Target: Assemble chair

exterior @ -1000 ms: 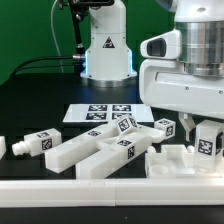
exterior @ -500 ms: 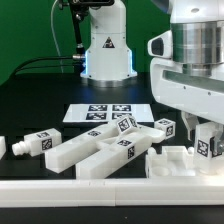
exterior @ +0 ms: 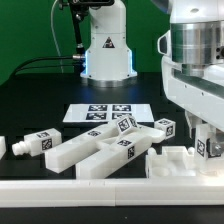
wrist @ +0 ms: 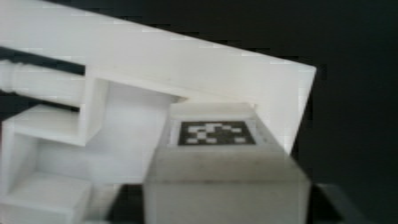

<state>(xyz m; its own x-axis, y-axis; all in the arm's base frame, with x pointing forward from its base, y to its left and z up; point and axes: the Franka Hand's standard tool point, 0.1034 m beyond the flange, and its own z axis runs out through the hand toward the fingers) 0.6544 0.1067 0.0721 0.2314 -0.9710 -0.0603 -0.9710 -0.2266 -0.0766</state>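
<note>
White plastic chair parts lie across the black table (exterior: 40,100) in the lower half of the exterior view. At lower right the claw (exterior: 203,135) hangs under the arm (exterior: 195,60), its fingers (exterior: 188,127) standing on either side of a tagged block (exterior: 205,148). That block sits upright at the right side of the seat frame (exterior: 172,162), which fills the lower right corner. The fingers press on the block, so the claw is gripping it. In the wrist view the block (wrist: 217,140) fills the middle with its tag facing the camera, and the white walls of the seat frame (wrist: 71,130) run close behind it; the fingers themselves do not show clearly there. Toward the exterior view's left of the frame, two long bars (exterior: 80,150) lie side by side at lower centre, spreading apart at their near ends. A small cube (exterior: 165,127) rests just beyond them, near the claw. At lower left a short bar (exterior: 35,143) lies apart from the others. Behind the parts, at centre, the marker board (exterior: 100,112) lies flat, and the plain rail (exterior: 60,185) runs along the bottom edge.
</note>
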